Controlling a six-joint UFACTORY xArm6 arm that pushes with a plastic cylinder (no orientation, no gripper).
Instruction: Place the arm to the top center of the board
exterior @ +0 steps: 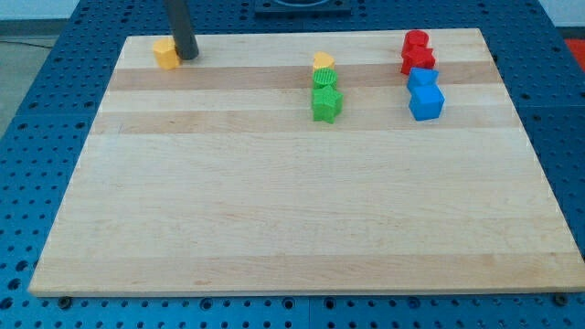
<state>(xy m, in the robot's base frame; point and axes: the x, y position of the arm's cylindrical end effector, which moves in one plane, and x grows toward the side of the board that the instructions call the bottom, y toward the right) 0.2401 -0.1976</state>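
My tip (188,55) rests on the wooden board (274,201) near its top left corner, touching the right side of a yellow block (165,53). Near the top centre a yellow heart-shaped block (323,62) sits above two green blocks: a rounded one (324,80) and a star-shaped one (326,104). At the top right stand two red blocks (417,42) (418,61), and below them two blue blocks (421,79) (426,102).
The board lies on a blue perforated table (37,137) that shows on all sides. A dark fixture (302,5) sits past the board's top edge.
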